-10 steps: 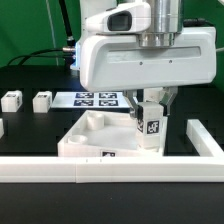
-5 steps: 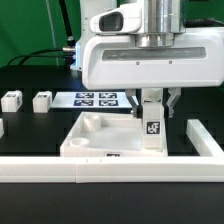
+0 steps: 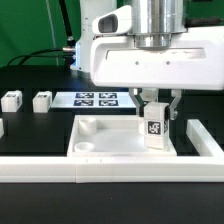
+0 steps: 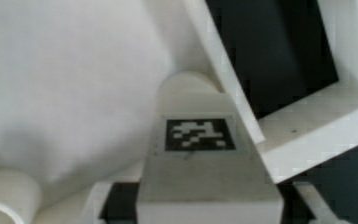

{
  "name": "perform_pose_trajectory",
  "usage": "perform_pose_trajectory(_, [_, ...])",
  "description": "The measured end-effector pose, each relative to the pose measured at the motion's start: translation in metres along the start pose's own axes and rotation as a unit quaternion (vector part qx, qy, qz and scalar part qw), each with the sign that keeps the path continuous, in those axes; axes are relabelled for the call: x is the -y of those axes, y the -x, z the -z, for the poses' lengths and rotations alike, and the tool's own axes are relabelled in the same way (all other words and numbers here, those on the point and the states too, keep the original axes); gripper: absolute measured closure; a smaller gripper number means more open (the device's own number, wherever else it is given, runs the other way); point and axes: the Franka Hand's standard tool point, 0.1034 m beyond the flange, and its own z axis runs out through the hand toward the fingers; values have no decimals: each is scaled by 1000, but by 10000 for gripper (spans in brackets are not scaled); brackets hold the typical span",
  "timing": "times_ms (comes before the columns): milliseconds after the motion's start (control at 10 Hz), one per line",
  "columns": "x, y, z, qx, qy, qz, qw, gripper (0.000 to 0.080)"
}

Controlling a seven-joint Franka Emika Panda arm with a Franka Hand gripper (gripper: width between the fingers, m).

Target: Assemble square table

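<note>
Honestly, there was nothing you could actually read anywhere: no words, no brand names, no numbers. The only printed stuff was those black-and-white square code tags. One sat on the face of the upright leg (image 3: 153, 128), which stood at the exterior view's right side of the square table (image 3: 120, 152). The wrist view showed a different tag on that leg close up, a blocky pattern and a bit blurry. The marker board (image 3: 96, 99) further back carried four more in two rows. Off on the exterior view's left, a small loose leg (image 3: 41, 100) and a second loose leg (image 3: 11, 100) each showed a dark tag too, way too small to make out.
</note>
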Motion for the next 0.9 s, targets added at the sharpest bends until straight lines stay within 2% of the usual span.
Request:
perform_pose_trajectory(300, [6, 5, 0, 2, -1, -145, 989, 509])
perform_pose_trajectory(500, [11, 9, 0, 3, -2, -245, 970, 508])
perform_pose_trajectory(800, [13, 11, 0, 5, -2, -281, 960, 508])
perform_pose_trajectory(900, [13, 11, -1, 5, -1, -264, 965, 436])
